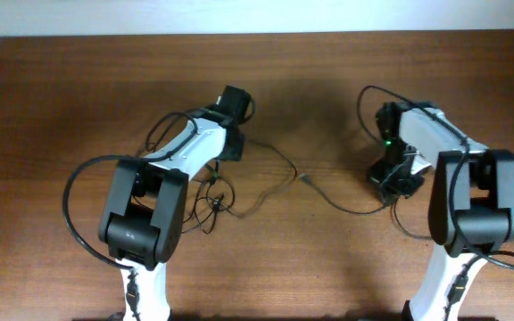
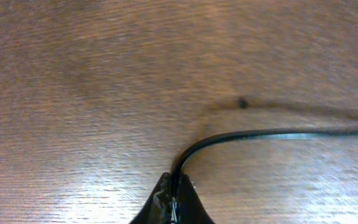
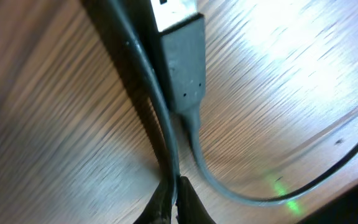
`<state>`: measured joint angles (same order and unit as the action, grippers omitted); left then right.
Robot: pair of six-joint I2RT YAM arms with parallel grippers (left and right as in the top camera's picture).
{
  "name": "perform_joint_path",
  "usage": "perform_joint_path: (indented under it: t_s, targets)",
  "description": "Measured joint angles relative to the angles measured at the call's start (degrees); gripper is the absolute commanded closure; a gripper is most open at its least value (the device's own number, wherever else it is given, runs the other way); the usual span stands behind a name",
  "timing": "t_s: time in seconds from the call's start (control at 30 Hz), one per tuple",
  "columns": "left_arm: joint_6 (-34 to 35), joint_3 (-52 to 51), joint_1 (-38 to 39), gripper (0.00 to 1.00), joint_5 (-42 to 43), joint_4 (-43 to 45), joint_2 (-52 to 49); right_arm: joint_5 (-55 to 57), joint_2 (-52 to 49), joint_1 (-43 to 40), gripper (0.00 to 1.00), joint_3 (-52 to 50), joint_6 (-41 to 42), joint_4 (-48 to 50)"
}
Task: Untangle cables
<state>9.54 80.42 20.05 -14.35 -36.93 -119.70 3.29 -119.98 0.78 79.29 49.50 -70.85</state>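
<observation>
Cables [image 1: 302,178] lie across the middle of the table [image 1: 61,89], knotted at the near left. Left claw [image 2: 174,202] and right claw [image 3: 176,198] each pinch one of them, likely to draw the strands apart.

Overhead view is lit evenly and warmly, and it's pretty sharp all over. Soft shadows are thrown onto the table [image 1: 61,89] around the left arm [image 1: 186,147] and right arm [image 1: 426,134]. In the left wrist view everything is smeared by blur, pale glare is spread over the lower wood, and a faint shadow line is cast above the cable [image 2: 278,132]. The right wrist view is shot way too close: the plug [image 3: 185,62] is left soft, the top right is blown out white, and a green glow [image 3: 281,186] is reflected off the wood.
</observation>
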Motion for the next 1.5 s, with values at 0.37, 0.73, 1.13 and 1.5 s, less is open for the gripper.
perform_joint_path:
  t_s: [0.37, 0.73, 1.13, 1.5]
  targets:
    - [1.0, 0.1, -1.1, 0.76, 0.0, 0.1, 0.0, 2.9, -1.0, -8.7, 0.10, 16.1, -19.0, -9.6]
    - [0.7, 0.2, -1.7, 0.63, -1.1, -0.5, 0.1, 8.0, -0.9, -9.1, 0.49, 3.0, -21.3, -3.7]
    - [0.6, 0.3, -1.7, 0.59, -1.1, -0.6, 0.1, 7.9, -0.6, -10.4, 0.96, 6.6, -24.6, 15.4]
    - [0.6, 0.4, -1.7, 0.60, -0.7, -0.7, 0.1, 11.7, -1.0, -16.6, 0.96, 40.8, -40.9, 1.0]
